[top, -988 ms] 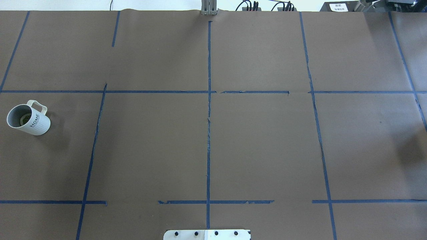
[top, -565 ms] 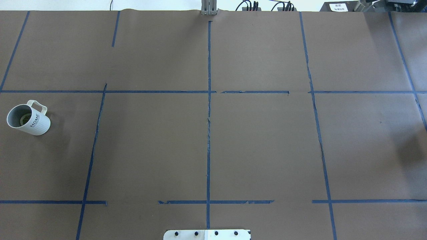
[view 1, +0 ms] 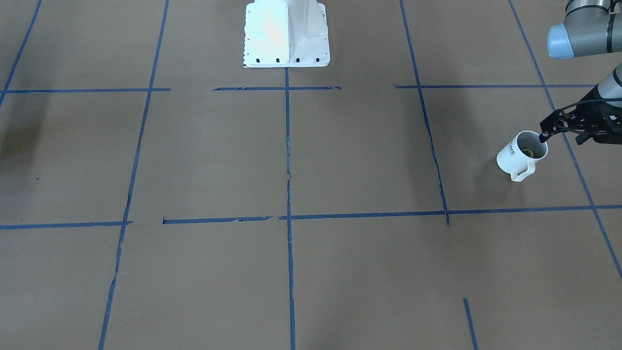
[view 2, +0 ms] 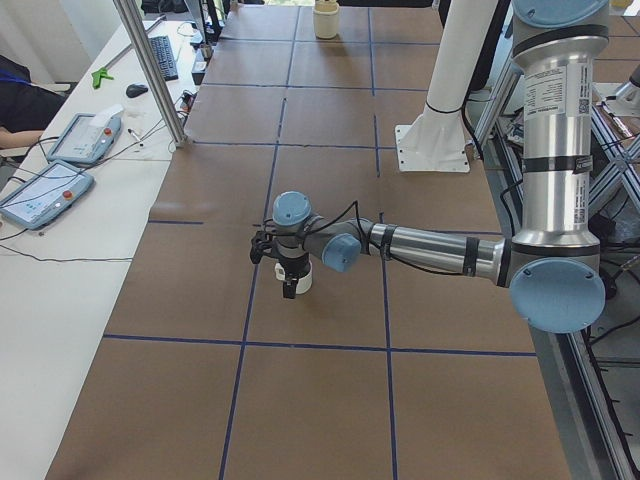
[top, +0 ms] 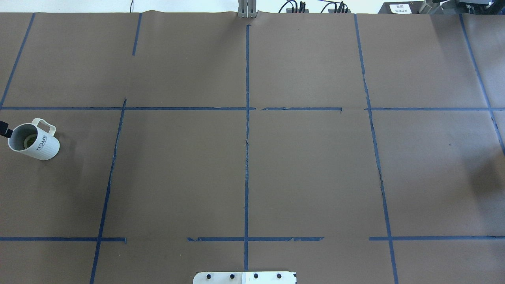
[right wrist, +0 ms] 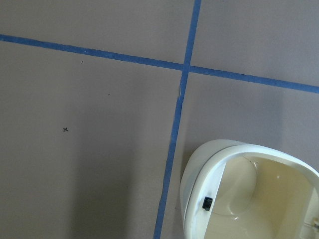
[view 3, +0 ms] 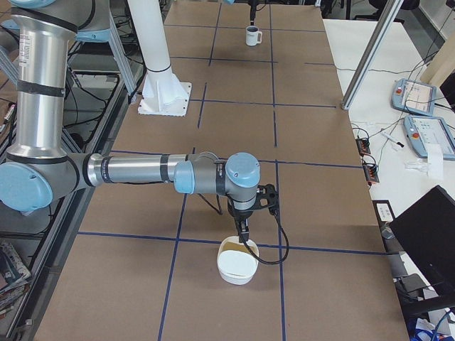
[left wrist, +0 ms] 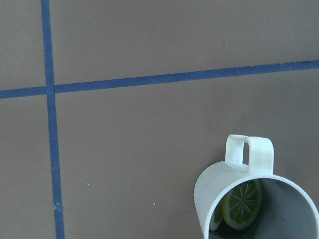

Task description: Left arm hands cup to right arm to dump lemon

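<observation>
Small white ribbed mug [view 1: 511, 158] stands upright on the brown papered table [view 1: 340, 160], pale lemon slice [left wrist: 242, 203] inside. The left gripper [view 1: 544, 136] hovers at its rim, opposite the handle, and its jaws stand open; the right gripper's jaws are open too.

One white ribbed mug with black "HOME" lettering [top: 39, 146] stands near the desk's left edge. Inside it, one pale yellow-green lemon slice [left wrist: 242, 203] shows clearly. A second yellow rim beside it may be another; I cannot tell. One cream rounded bowl [view 3: 237, 264] sits near the right edge. There are two silver-and-blue robot arms, the left arm [view 2: 430, 245] and the right arm [view 3: 135, 170], and one white pedestal base [view 1: 286, 34].
</observation>
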Robot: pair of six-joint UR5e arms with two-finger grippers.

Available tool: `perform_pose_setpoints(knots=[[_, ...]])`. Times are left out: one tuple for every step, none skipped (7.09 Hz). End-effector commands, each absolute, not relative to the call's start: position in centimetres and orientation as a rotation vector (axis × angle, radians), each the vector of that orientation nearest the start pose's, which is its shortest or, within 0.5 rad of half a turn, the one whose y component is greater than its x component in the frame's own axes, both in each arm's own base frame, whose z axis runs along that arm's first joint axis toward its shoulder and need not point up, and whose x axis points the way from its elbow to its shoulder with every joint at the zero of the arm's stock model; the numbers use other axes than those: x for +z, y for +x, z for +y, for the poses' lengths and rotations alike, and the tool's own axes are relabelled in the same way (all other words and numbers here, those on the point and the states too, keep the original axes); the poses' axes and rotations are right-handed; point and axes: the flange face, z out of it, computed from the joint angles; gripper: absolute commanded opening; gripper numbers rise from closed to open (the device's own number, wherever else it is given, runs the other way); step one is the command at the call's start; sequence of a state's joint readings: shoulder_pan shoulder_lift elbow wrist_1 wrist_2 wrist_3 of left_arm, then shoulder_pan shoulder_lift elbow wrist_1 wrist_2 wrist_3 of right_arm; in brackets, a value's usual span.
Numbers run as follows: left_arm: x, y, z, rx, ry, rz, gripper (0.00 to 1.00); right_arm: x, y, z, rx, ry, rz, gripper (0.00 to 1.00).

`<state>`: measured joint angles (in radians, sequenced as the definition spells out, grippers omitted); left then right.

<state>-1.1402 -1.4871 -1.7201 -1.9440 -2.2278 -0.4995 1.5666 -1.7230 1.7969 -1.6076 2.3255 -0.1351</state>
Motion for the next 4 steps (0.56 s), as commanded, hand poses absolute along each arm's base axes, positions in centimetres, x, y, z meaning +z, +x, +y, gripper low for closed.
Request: perform_pose_setpoints(knots=[[59.9,14.5,-47.0,0.089,0.066,0.764,1.00,62.4,6.4,-42.9,-0.144,0.082,-0.752,1.00],[59.8,14.8,-47.5,0.085,0.065,0.766,0.90,62.3,6.4,-42.9,-0.146,0.084,-0.753,1.00],[59.5,15.1,-48.0,0.085,0.067,0.769,0.86,62.3,6.4,-42.9,-0.146,0.084,-0.753,1.00],[59.4,15.1,-48.1,0.088,0.070,0.771,0.86,62.3,6.3,-42.9,-0.148,0.083,-0.753,1.00]])
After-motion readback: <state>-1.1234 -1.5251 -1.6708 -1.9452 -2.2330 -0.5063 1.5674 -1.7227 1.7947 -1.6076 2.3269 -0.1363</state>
